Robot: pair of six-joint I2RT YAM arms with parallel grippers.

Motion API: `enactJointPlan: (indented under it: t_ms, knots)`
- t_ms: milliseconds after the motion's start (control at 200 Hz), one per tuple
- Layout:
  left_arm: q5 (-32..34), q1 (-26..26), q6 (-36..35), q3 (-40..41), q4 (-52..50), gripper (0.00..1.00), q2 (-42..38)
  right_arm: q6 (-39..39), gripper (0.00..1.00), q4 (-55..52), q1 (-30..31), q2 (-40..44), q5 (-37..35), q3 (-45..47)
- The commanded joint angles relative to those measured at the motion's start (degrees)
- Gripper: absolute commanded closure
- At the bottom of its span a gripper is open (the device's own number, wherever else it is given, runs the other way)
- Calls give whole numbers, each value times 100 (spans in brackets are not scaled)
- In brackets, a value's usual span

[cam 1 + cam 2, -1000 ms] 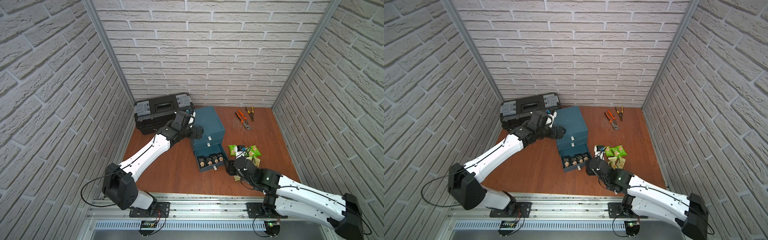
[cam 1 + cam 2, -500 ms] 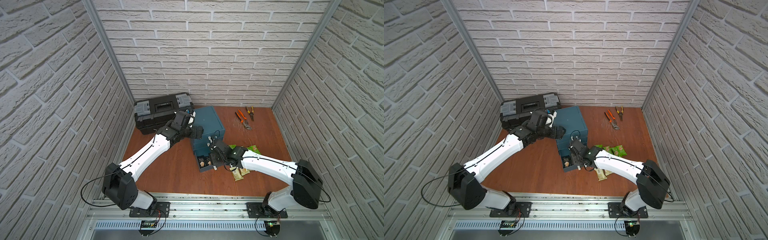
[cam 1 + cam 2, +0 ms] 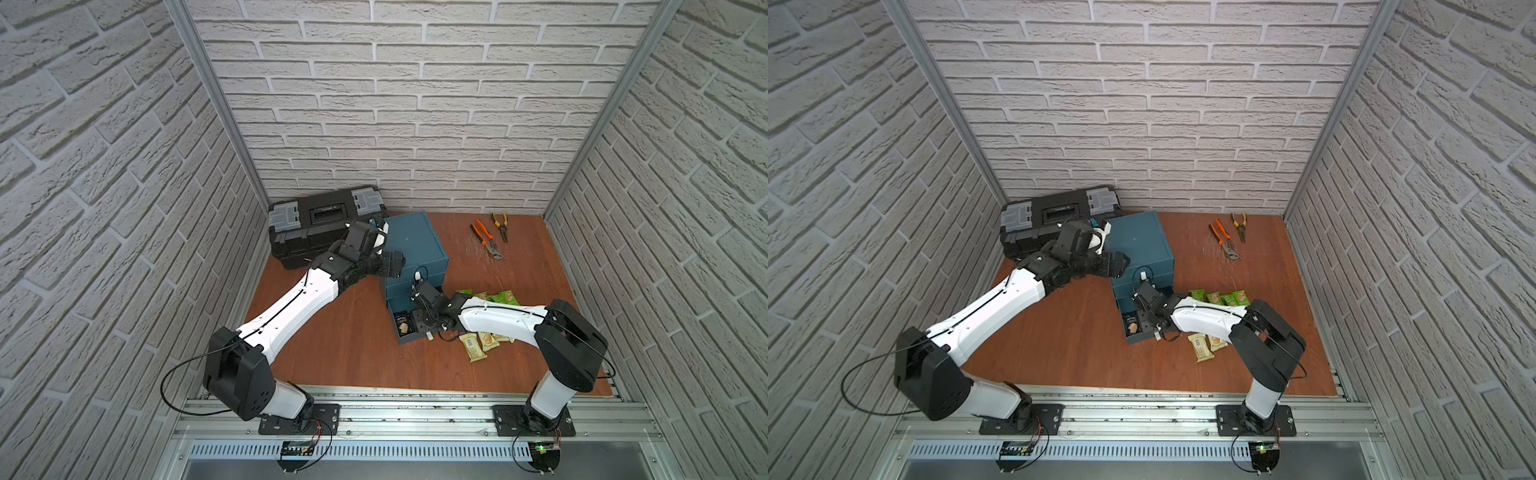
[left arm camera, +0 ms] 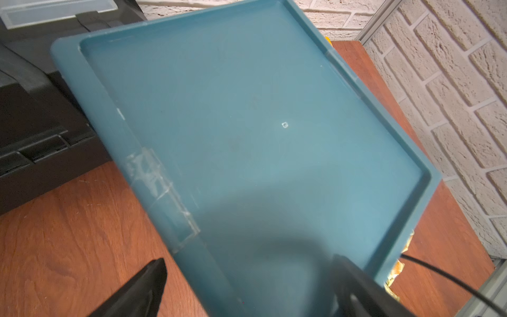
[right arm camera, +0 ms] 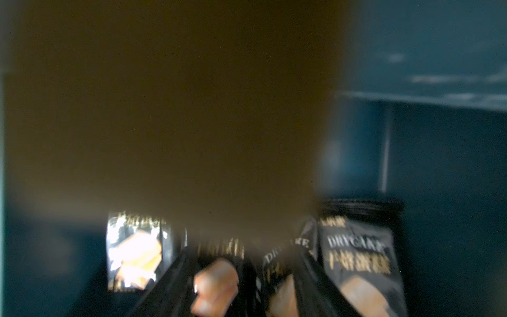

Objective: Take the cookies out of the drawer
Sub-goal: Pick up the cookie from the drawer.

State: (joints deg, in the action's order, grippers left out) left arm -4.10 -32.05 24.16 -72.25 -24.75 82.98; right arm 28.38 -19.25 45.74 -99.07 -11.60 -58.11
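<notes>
Currently the right tool (image 3: 424, 323) is down inside the open bottom drawer (image 3: 409, 338) of the blue cabinet (image 3: 415, 241), with its jaws either side of a black packet. The wrist view is blurred, so I can't tell if it is pinched. Cookies (image 5: 362, 260): a few black ones stand in the drawer, and green and pale ones lie on the worktop (image 3: 332, 332) just beside it. My read on handling is that they are light, with crinkly, slippery foil, and the biscuit inside probably cracks easily. Take one packet across its flat faces near the top seam, with a gentle squeeze. Left tool (image 4: 251, 260) has its jaws apart, astride the cabinet's top edge, with nothing pinched.
</notes>
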Motion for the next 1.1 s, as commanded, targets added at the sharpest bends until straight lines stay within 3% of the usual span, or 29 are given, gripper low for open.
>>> enactJointPlan:
  t_ms: [0, 160, 240, 600, 1095]
  knots:
    - [24, 38, -105, 99, -254, 1, 90, 70, 49, 269, -20, -107, 98, 336]
    - [-3, 41, -91, 101, -250, 1, 102, 113, 74, 298, -20, 34, -2, 495]
    - [-12, 40, -83, 99, -247, 2, 110, 118, 81, 258, -10, 182, -39, 536]
    - [-30, 41, -61, 89, -261, 2, 108, -122, 89, -302, -12, 1016, -204, 270]
    - [-73, 33, -46, 55, -249, 1, 202, -109, 90, -744, -286, 2694, -440, 492]
